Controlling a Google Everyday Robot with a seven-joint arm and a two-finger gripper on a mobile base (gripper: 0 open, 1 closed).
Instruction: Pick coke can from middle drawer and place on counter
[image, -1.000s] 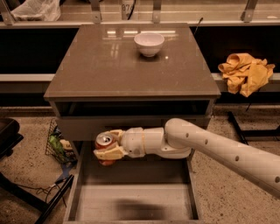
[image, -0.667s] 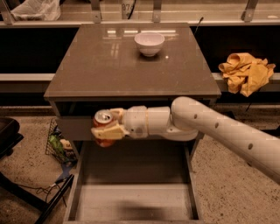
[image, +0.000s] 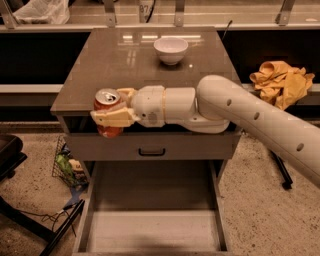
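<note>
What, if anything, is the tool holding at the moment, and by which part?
The tool grips the coke can by its side, around mid-height, at the front left edge of the counter.

The gripper (image: 112, 106) clamps the coke can (image: 106, 97) near-upright at the front-left edge of the counter (image: 115, 65) — above the open middle drawer (image: 150, 231) — with a white bowl (image: 171, 50) standing well apart near the counter's rear edge.
</note>
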